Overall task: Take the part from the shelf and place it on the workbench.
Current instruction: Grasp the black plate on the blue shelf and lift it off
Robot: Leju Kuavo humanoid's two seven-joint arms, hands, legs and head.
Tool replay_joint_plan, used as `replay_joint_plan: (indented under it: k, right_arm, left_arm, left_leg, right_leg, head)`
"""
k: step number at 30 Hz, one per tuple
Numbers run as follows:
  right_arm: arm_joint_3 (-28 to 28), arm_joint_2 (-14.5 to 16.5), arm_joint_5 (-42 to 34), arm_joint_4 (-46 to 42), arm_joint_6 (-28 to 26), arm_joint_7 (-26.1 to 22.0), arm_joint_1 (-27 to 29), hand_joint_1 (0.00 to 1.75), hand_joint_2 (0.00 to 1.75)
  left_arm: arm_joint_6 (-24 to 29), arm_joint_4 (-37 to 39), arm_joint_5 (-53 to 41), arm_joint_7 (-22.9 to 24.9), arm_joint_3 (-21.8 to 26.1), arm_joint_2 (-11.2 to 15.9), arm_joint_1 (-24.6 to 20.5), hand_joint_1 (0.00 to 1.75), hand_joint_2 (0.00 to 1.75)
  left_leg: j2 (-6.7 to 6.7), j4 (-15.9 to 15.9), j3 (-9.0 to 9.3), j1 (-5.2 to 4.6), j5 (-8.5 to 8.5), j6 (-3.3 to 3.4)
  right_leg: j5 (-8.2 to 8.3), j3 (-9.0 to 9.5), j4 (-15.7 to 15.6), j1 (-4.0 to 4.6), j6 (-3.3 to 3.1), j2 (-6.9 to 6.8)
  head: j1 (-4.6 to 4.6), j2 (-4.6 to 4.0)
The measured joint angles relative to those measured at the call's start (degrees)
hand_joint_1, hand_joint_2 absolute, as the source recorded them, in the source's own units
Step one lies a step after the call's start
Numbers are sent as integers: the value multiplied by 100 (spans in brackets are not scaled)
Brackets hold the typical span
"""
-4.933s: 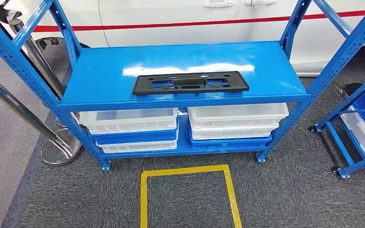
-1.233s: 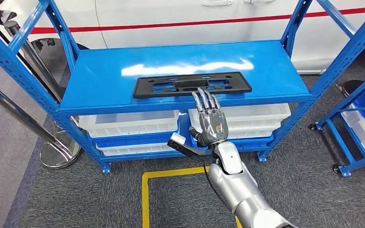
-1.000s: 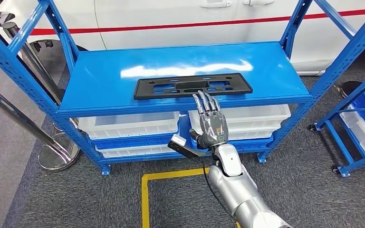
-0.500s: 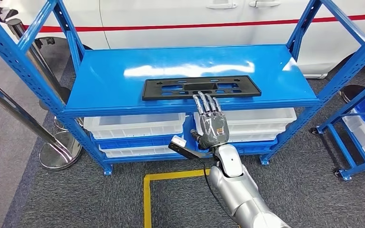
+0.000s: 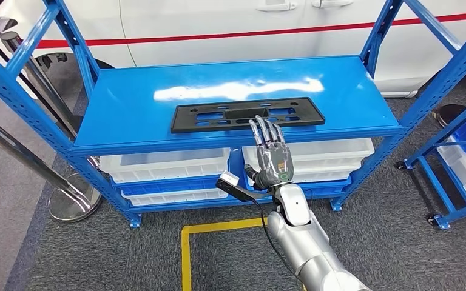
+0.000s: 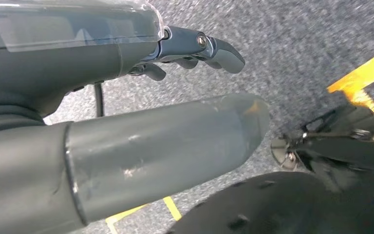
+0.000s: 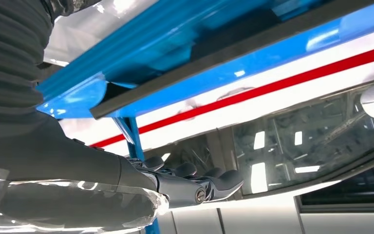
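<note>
**Right hand raised at the shelf edge, just short of the black part**

A blue metal shelf (image 5: 127, 103) stands in front of the robot, and everything here is placed against it. On its top deck lies the part (image 5: 247, 114), a flat black plastic plate with cut-outs. Its long axis runs side to side, parallel to the shelf's front edge, and it sits close to that edge, a little toward the shelf's right half.

The right hand (image 5: 271, 154) is raised in front of the shelf, palm away from the camera. Its fingers (image 5: 264, 130) are straight, slightly spread and holding nothing. Their tips overlap the part's near long edge; whether they touch it cannot be told. The part lies directly ahead of the fingers, across their line of reach, so the reach would meet its long side, right of its middle. This is much the nearer hand.

The left hand (image 6: 126, 122) hangs low over grey carpet, well away from the shelf, with the fingers partly curled and nothing in them.

Compared with about a second ago, the fingertips sit about as far over the part's edge. Nearly five seconds ago no arm was in the head view. The part itself has not left its place on the deck. White bins (image 5: 170, 163) sit under the deck.
</note>
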Motion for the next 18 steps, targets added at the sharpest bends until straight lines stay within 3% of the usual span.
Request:
replay_joint_plan:
  k: [2, 4, 6, 9, 11, 12, 14, 15, 16, 18]
  right_arm:
    - [0, 0, 11, -1, 0, 8, -2, 0, 175]
    - [-1, 0, 21, -4, -1, 14, -1, 0, 175]
    - [-3, 0, 28, -15, -1, 26, -5, 0, 175]
    - [-32, -1, 31, -29, -1, 40, 8, 0, 175]
    - [-66, -2, 37, -30, -1, 46, 39, 0, 175]
    - [-84, -2, 43, -33, -1, 51, 50, 0, 175]
    - [-120, -2, 60, -53, -1, 68, 57, 0, 175]
    - [-140, -2, 72, -63, 0, 78, 56, 0, 175]
    - [-157, -2, 87, -74, 0, 85, 57, 0, 175]
    - [-185, -2, 118, -84, -1, 99, 66, 0, 175]
  left_arm:
    - [-4, 0, -6, 1, 1, -1, -14, 0, 0]
    - [-11, 0, -24, 1, 0, -3, -19, 0, 0]
    - [-19, 0, -41, -2, -1, -5, -4, 0, 0]
    - [-22, 0, -56, -11, 1, -4, -9, 0, 0]
    - [-22, 0, -73, -15, 2, -5, -6, 0, 0]
    - [-25, 0, -84, -16, 2, -8, 0, 0, 0]
    - [-26, 0, -98, -16, 2, -18, 9, 0, 0]
    - [-26, 0, -100, -16, 2, -24, 6, 0, 0]
    - [-26, 0, -101, -17, 2, -30, -2, 0, 0]
    - [-25, 0, -103, -18, 3, -38, -20, 0, 0]
  left_leg:
    - [-5, -290, 139, -27, -12, 82]
    - [-12, -344, 196, -37, -53, 184]
    - [-10, -369, 294, -31, -87, 268]
    - [-8, -377, 417, -38, -168, 339]
    - [-16, -376, 514, -45, -256, 336]
    - [-19, -375, 587, -45, -312, 323]
    - [-20, -380, 749, -44, -442, 290]
    - [-21, -385, 820, -45, -501, 268]
    - [-20, -401, 862, -46, -553, 237]
    - [-18, -430, 949, -51, -585, 166]
  right_leg:
    - [-33, 10, 21, 14, 73, 1]
    - [-41, 25, 56, 12, 140, -1]
    - [-123, -47, 286, -4, 191, -5]
    - [-451, -612, 1230, -17, 245, -9]
    - [-454, -959, 1584, -21, 249, -9]
    - [-300, -991, 1464, -20, 236, -9]
    - [204, -819, 777, -8, 180, -12]
    - [360, -726, 462, 14, 149, -16]
    - [449, -658, 247, 35, 115, -18]
    - [406, -603, 118, 67, 56, -12]
  head:
    - [1, 0]
    - [0, 0]
    - [2, 0]
    - [3, 0]
    - [2, 0]
    - [2, 0]
    - [3, 0]
    - [0, 0]
    - [3, 0]
    - [9, 0]
